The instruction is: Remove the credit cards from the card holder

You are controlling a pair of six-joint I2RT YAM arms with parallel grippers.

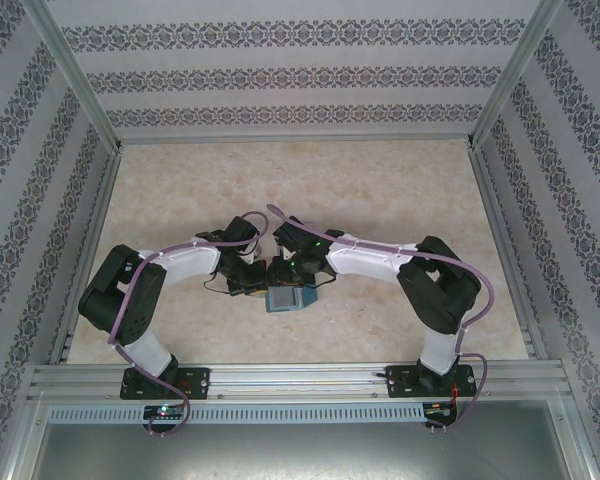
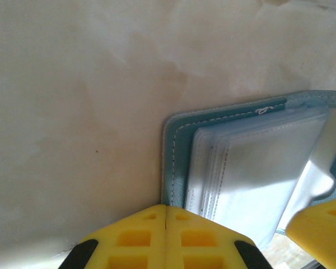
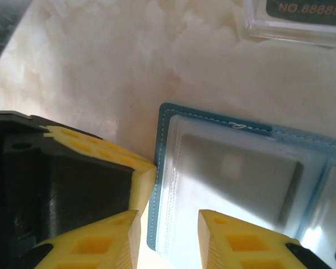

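Soft, bright, even light falls on the worktop [image 1: 380, 180] in the top view, with only faint shadows. In the wrist views, glare whitens the card holder's [image 2: 257, 168] clear sleeves, and the left hand [image 2: 166, 218] sits blurred, out of focus.

left arm [image 1: 130, 295] bent with elbow at 8 o'clock, forearm reaching to centre, left gripper [image 2: 166, 221] with yellow fingers [image 2: 134, 238] pressed together, right arm [image 1: 435, 285] mirrored from 4 o'clock, right gripper [image 3: 168, 224] close beside the other, jaws parted

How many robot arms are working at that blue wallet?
2: the left arm bends in from the left, the right arm from the right, meeting over the wallet.
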